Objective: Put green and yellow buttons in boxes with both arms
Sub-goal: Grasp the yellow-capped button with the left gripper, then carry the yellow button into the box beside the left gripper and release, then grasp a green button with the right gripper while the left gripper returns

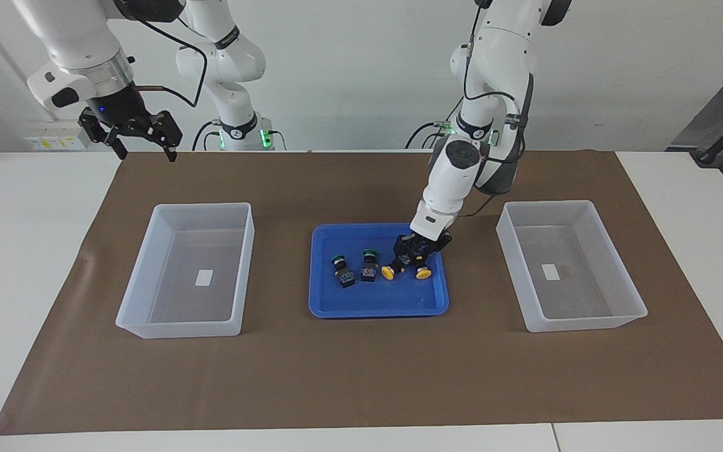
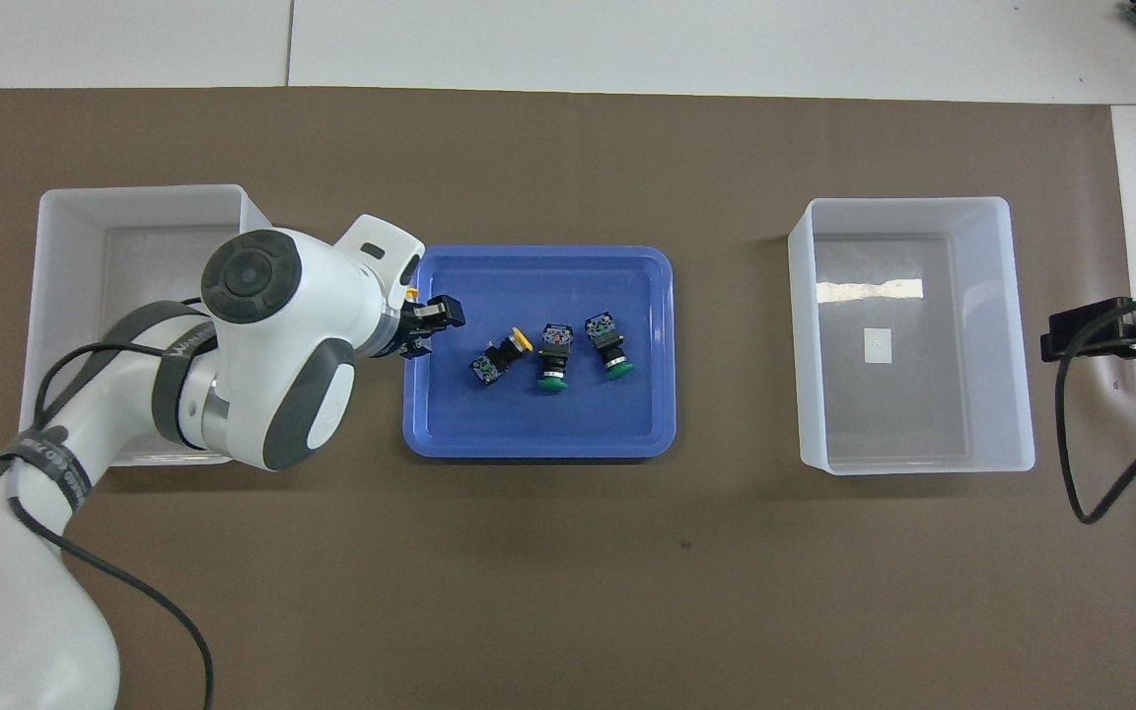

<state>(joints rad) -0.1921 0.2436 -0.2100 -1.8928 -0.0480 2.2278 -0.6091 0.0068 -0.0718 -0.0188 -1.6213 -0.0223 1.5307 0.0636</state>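
My left gripper (image 1: 419, 256) is shut on a yellow button (image 1: 423, 273) and holds it just over the blue tray (image 1: 374, 306), at the tray's edge toward the left arm's end. In the overhead view the left gripper (image 2: 427, 325) and its wrist cover most of that button. A second yellow button (image 1: 388, 272) (image 2: 499, 357) lies tilted on the tray beside two green buttons (image 1: 339, 268) (image 1: 369, 263). Both boxes (image 1: 173, 301) (image 1: 578, 301) hold only a white label. My right gripper (image 1: 145, 150) waits open, high over the table's edge at the right arm's end.
The blue tray (image 2: 548, 424) sits mid-table between the two boxes (image 2: 134, 207) (image 2: 923, 414) on a brown mat. The left arm's wrist hangs over part of the box at its end. Only the right gripper's tip (image 2: 1100, 330) shows in the overhead view.
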